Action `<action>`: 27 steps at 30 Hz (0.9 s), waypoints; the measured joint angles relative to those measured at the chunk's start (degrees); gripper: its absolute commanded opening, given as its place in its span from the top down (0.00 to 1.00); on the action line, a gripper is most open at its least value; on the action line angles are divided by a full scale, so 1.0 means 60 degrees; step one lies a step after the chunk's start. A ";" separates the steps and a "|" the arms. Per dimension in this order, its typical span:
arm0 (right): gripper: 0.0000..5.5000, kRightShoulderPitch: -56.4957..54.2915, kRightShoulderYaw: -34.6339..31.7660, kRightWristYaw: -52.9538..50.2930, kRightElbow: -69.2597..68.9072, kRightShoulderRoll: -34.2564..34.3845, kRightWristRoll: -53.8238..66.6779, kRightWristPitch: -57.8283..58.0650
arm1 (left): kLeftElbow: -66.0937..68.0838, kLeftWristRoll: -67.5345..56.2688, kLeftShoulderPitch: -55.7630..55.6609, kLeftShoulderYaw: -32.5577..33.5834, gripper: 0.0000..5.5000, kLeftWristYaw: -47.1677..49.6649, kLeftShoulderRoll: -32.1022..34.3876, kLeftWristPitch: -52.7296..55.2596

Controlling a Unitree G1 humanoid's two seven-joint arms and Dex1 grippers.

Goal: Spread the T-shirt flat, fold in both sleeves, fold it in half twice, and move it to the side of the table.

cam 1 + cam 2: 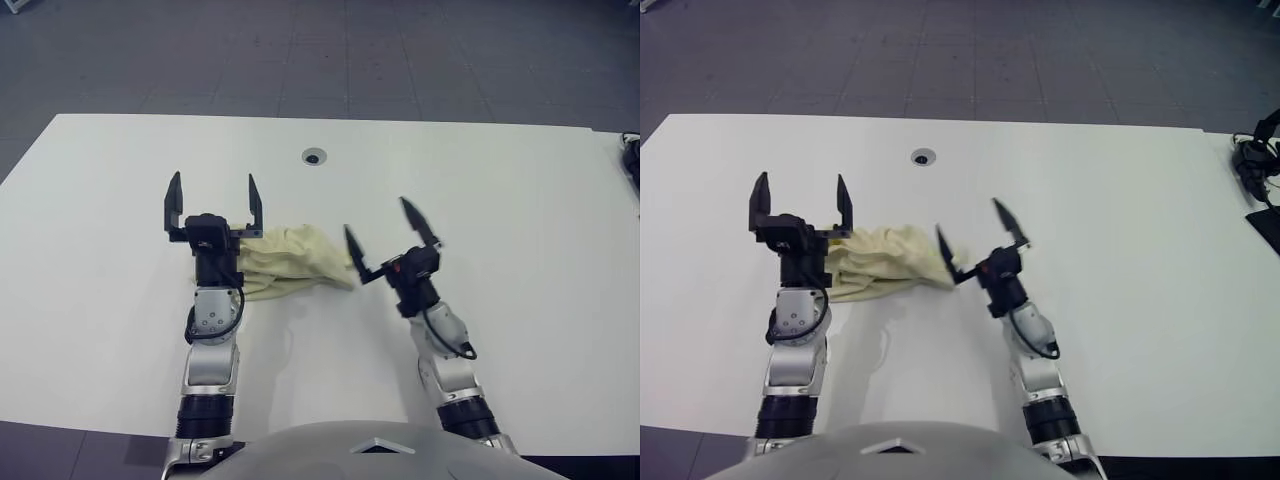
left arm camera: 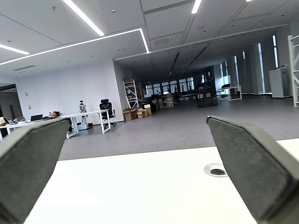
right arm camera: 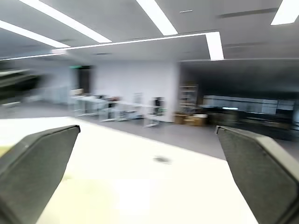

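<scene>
The T-shirt [image 1: 290, 262], pale yellow, lies in a crumpled heap on the white table [image 1: 500, 300], neither spread nor folded; it is in the middle part of the table, nearer to the robot's edge than to the far edge, between the two arms. The left gripper [image 1: 214, 198] stands just at the left end of the heap; its two fingers point up and away from the robot and are spread wide apart, with nothing between them; its body hides a part of the cloth's left edge. The right gripper [image 1: 379, 225] is at the right end of the heap, turned a little toward the left; its claw is also wide apart and holds nothing; its nearer finger [image 1: 352, 250] is very close to the right tip of the cloth, and it cannot be told whether it touches. In the left wrist view the dark fingers [image 2: 32, 158] stand far apart with bare table between them, and a small round hole [image 2: 217, 171] in the table top lies farther off. A black object [image 1: 1252, 165] with cables sits at the table's right edge, well apart from the cloth.
</scene>
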 measured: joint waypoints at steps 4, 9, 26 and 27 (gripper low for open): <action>0.02 0.0218 0.0537 0.0639 0.0014 -0.0321 -0.0050 0.0259 | -0.0004 0.0065 -0.0047 0.0219 0.02 0.0267 -0.0029 0.0012; 0.02 -0.0070 0.0829 0.0732 0.0575 -0.0647 -0.1009 0.0221 | 0.0177 0.0109 -0.0283 0.0238 0.02 0.0444 -0.0098 0.0021; 0.44 -0.1098 0.1088 0.0098 0.1107 -0.0826 -0.2367 0.0431 | 0.0557 0.0190 -0.0544 0.0063 0.02 0.0435 -0.0099 0.0022; 0.46 -0.1143 0.1103 0.0082 0.1113 -0.0830 -0.2398 0.0431 | 0.0557 0.0195 -0.0544 0.0060 0.02 0.0435 -0.0096 0.0022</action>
